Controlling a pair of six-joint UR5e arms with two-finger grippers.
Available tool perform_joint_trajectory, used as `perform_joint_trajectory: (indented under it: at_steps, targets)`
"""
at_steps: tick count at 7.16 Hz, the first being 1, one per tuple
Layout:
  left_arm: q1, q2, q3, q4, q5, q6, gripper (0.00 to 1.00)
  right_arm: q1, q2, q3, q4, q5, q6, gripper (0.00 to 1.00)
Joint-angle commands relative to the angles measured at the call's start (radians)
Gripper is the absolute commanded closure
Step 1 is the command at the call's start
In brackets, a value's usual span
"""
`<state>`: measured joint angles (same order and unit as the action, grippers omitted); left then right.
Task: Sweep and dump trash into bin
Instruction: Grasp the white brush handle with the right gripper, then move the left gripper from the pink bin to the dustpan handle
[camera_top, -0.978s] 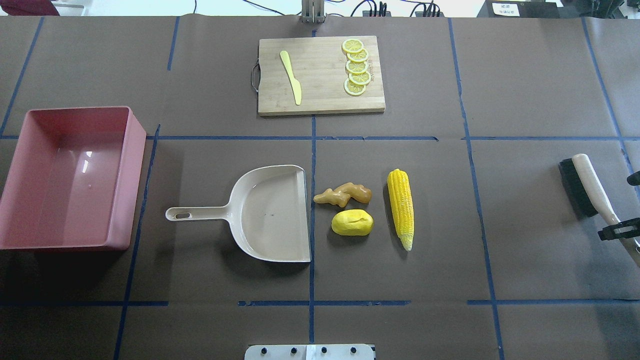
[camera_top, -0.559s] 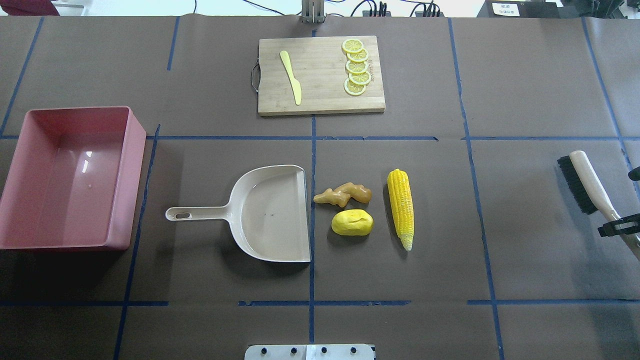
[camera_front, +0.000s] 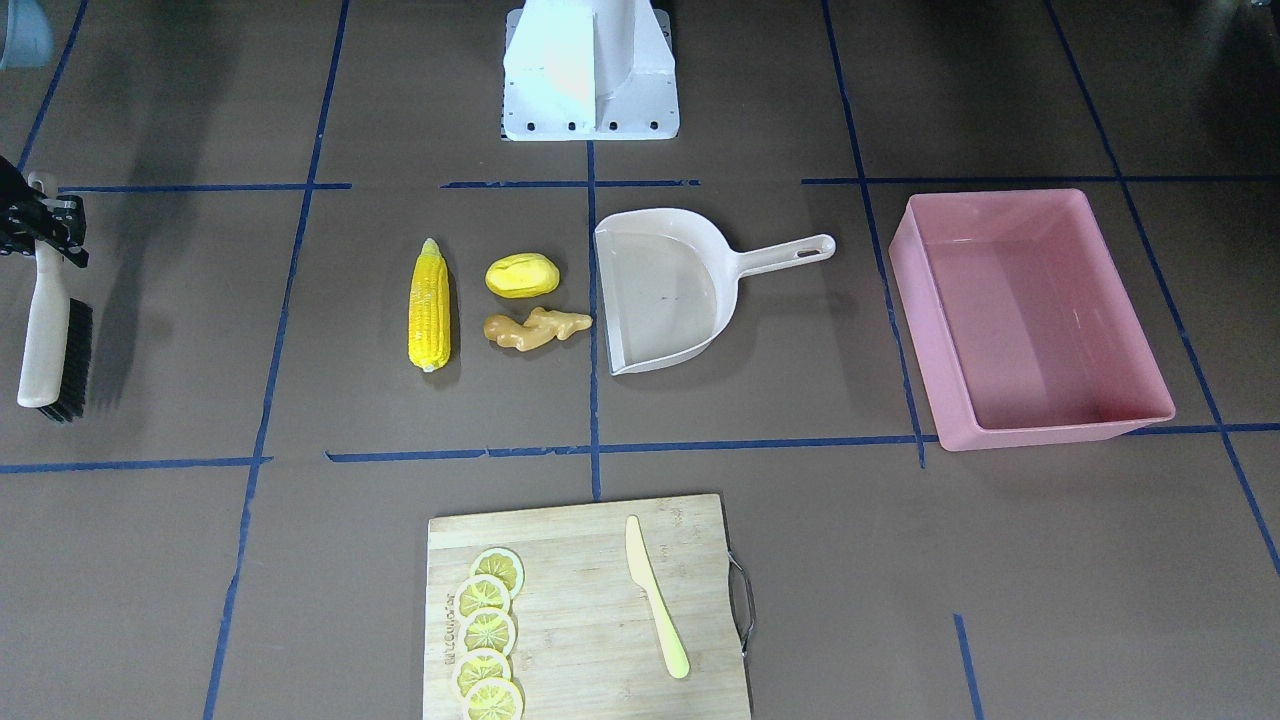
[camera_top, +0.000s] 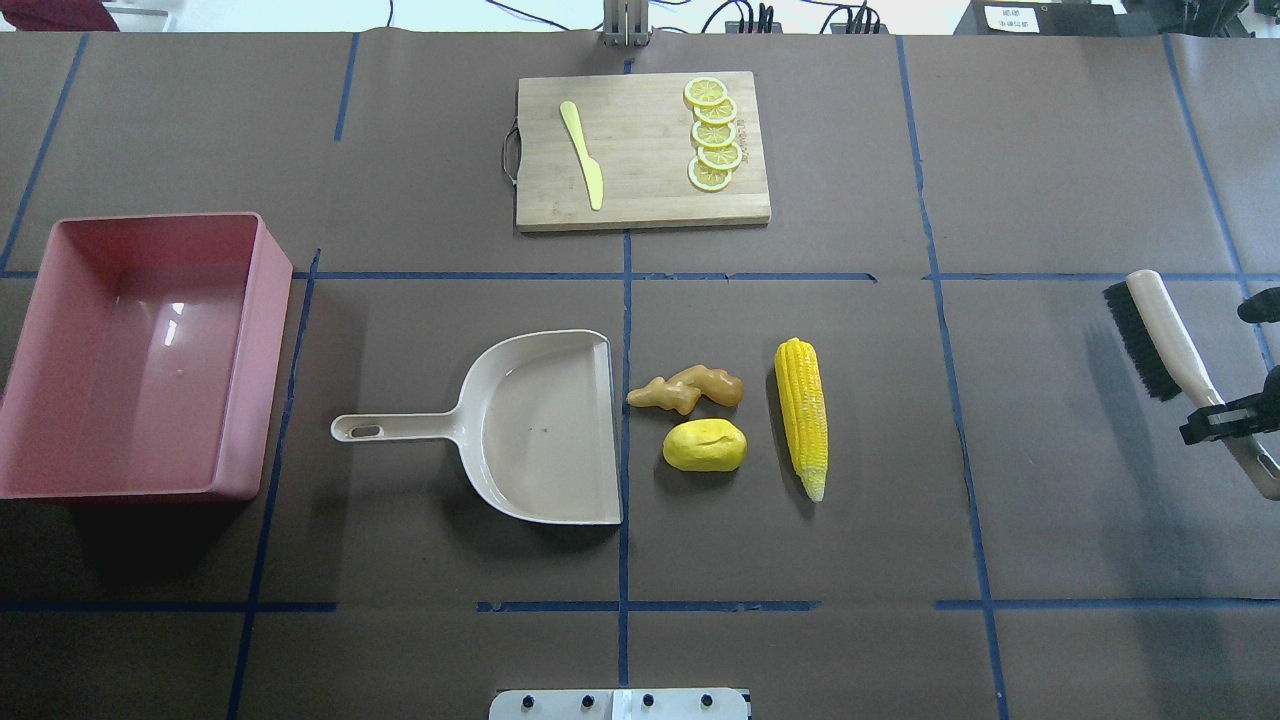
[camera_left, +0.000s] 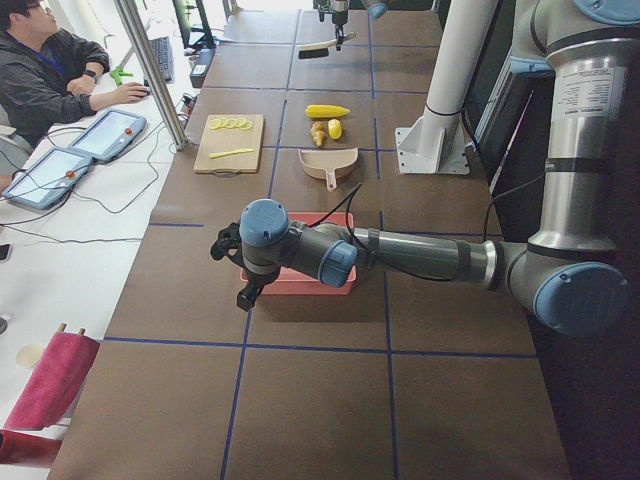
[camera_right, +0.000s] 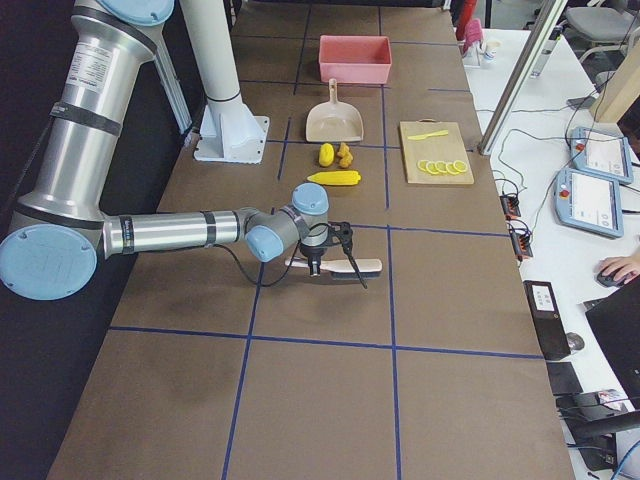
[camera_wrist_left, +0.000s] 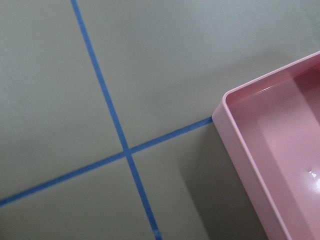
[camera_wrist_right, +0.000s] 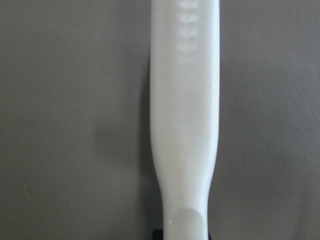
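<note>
Yellow long plastic corn cob (camera_top: 802, 415) is lying broadside, well left of our right gripper (camera_top: 1225, 420) pinching the beige black-bristled brush (camera_top: 1170, 330).

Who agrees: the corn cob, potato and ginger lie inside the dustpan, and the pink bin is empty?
Wrong: the overhead view shows the corn cob, potato and ginger on the table beside the dustpan, not inside it. The pink bin is indeed empty.
</note>
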<state>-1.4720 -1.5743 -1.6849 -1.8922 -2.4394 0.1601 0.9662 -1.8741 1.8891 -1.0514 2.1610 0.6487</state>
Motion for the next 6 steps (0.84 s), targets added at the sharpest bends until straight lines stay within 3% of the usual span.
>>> perform_joint_trajectory:
  at_steps: [1,2,6]
  targets:
    - [0.129,-0.058,-0.013,-0.204,0.0,0.003,0.03,0.0,0.004,0.002,0.001,-0.001,0.0,1.0]
    - [0.181,-0.079,-0.039,-0.217,0.008,-0.01,0.06,0.0,0.004,0.001,-0.001,-0.003,0.0,1.0]
    - [0.467,-0.202,-0.076,-0.181,0.114,-0.008,0.01,0.0,0.006,0.001,0.002,-0.001,0.0,1.0]
